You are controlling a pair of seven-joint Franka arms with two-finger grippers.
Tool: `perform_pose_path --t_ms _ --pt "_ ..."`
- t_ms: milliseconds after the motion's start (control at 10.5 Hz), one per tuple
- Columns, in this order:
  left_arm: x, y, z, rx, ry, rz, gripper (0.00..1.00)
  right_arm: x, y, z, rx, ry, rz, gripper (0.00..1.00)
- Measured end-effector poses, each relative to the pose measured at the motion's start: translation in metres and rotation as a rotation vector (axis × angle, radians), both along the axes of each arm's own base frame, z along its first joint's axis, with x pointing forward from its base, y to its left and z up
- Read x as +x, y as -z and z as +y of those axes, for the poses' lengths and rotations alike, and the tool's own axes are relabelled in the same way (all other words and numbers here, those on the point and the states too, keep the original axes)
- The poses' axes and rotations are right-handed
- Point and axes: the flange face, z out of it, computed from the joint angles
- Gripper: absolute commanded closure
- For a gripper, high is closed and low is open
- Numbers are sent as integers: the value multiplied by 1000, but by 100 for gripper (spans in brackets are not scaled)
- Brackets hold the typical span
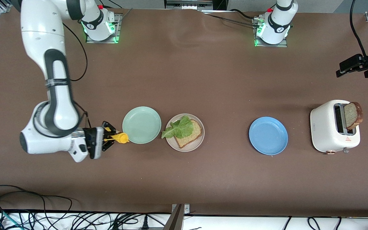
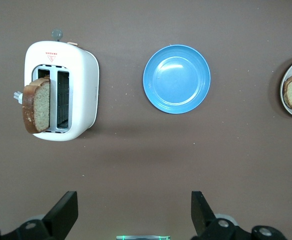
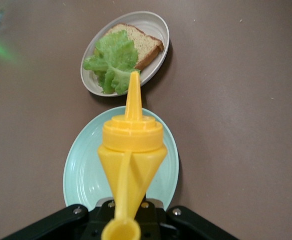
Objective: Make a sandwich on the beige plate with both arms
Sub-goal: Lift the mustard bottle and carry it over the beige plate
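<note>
The beige plate (image 1: 187, 149) holds one speckled bread slice (image 1: 190, 135) with a ruffled lettuce leaf (image 1: 179, 128) on it. Another bread slice (image 1: 352, 115) stands up out of the white toaster (image 1: 329, 127) at the left arm's end. My right gripper (image 1: 110, 137) is shut on a yellow squeeze bottle (image 1: 120, 138) held sideways. The bottle's nozzle (image 3: 133, 92) points over the mint-green plate (image 3: 81, 175) toward the lettuce (image 3: 113, 60). My left gripper (image 1: 358, 68) hangs open and empty, high over the table beside the toaster (image 2: 81, 90).
The mint-green plate (image 1: 141, 124) sits empty beside the beige plate, toward the right arm's end. An empty blue plate (image 1: 268, 135) lies between the beige plate and the toaster. Cables run along the table edge nearest the front camera.
</note>
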Motion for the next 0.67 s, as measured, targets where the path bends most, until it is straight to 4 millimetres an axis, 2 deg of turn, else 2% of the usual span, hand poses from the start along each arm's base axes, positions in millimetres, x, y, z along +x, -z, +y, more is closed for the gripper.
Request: perform_pose_path --t_ms 286,477,668 --pt "0 0 0 0 0 0 0 -16 -5 71 -285 -13 -29 100" --pt "0 0 2 0 -4 0 0 -32 -17 124 -460 -19 -73 100" --pt "0 0 7 0 -13 0 0 -52 -24 168 -612 -61 -145 100"
